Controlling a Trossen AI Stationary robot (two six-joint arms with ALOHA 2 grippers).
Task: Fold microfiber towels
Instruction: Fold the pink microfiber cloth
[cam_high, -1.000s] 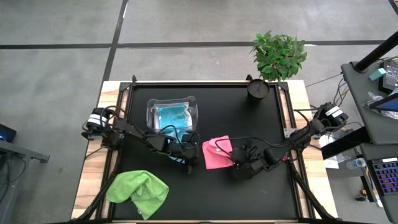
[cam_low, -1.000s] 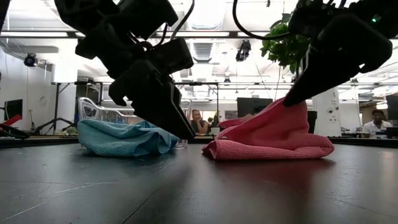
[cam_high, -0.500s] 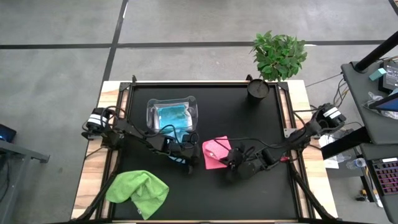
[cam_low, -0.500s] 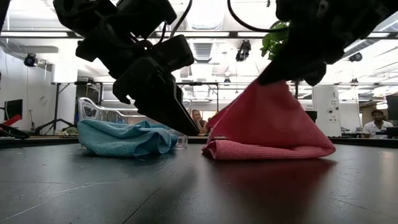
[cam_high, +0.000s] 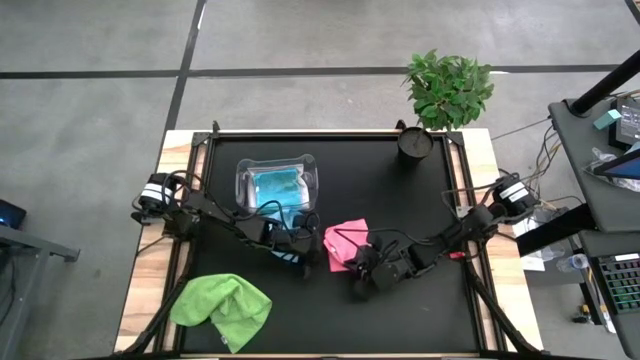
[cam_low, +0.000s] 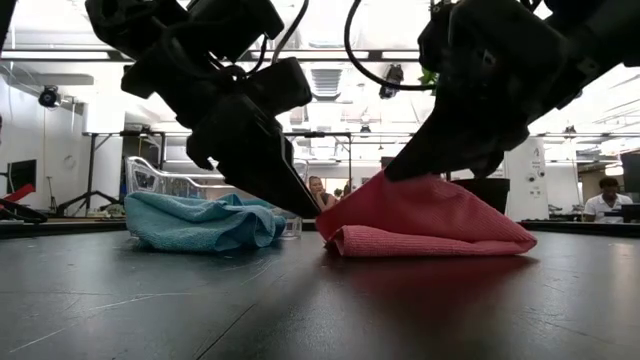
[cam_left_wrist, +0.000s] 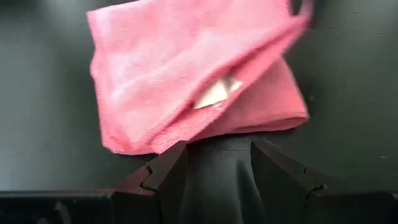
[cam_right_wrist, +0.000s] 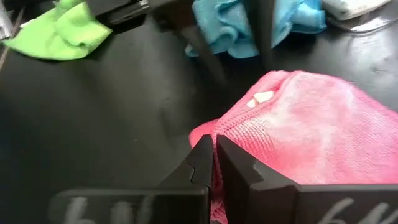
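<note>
The pink towel (cam_high: 344, 242) lies mid-table, partly doubled over, with a white label (cam_left_wrist: 214, 94) showing between its layers. My right gripper (cam_right_wrist: 214, 148) is shut on it at its near right side (cam_high: 357, 263). My left gripper (cam_left_wrist: 217, 146) stands open at the towel's left edge (cam_low: 318, 218), slanting down. A light blue towel (cam_low: 200, 221) lies heaped behind the left arm. Another blue one sits in the clear tub (cam_high: 277, 185). The green towel (cam_high: 222, 308) lies crumpled at the near left. My right gripper pinches the pink towel's upper layer (cam_right_wrist: 231, 138) between its two shut fingers. It comes slanting down from the table's right. The held part (cam_low: 405, 178) is raised a little; the towel's lower layers (cam_low: 430, 240) lie flat on the table. My left gripper: I cannot tell whether its fingertips touch the towel.
A potted plant (cam_high: 447, 88) and a dark round pot (cam_high: 413, 143) stand at the far right corner. People sit in the room beyond the table. There is bare black tabletop (cam_high: 400, 200) right of the pink towel and along the near edge.
My right gripper has shut on the pink towel, then gone toward the table's left and down. It has carried the towel's raised right part over the rest. The peak stood high half a second ago and now sits lower, left of the towel's middle. The bottom layer has stayed put.
</note>
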